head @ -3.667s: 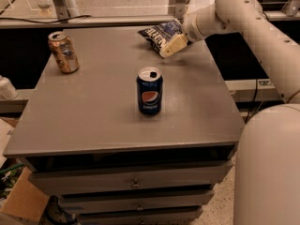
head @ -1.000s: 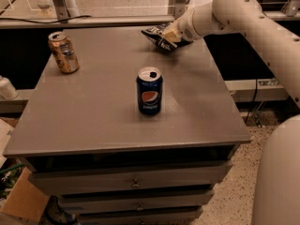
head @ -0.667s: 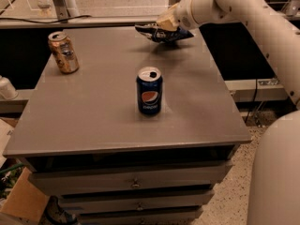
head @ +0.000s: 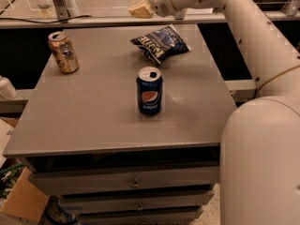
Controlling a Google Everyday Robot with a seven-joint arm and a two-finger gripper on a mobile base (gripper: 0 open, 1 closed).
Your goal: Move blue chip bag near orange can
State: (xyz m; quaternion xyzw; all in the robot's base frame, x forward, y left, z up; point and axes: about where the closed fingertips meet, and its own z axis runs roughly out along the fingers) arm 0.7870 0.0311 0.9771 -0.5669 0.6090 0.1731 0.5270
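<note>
The blue chip bag point(head: 161, 43) lies wrinkled on the grey table point(head: 103, 121), at the back right of its top. The orange can point(head: 63, 52) stands upright at the back left, well apart from the bag. My gripper point(head: 140, 6) hangs above the table's back edge, up and to the left of the bag, and does not touch it. Nothing shows in the gripper.
A dark blue Pepsi can point(head: 150, 90) stands upright in the middle of the table, in front of the bag. My white arm point(head: 243, 27) reaches in from the right. A rail point(head: 93, 21) runs behind the table. Drawers point(head: 136, 184) are below its front.
My gripper was down at the bag. It has now risen up and to the left, away from it. The bag lies free on the table, about where it was. Both cans are unmoved.
</note>
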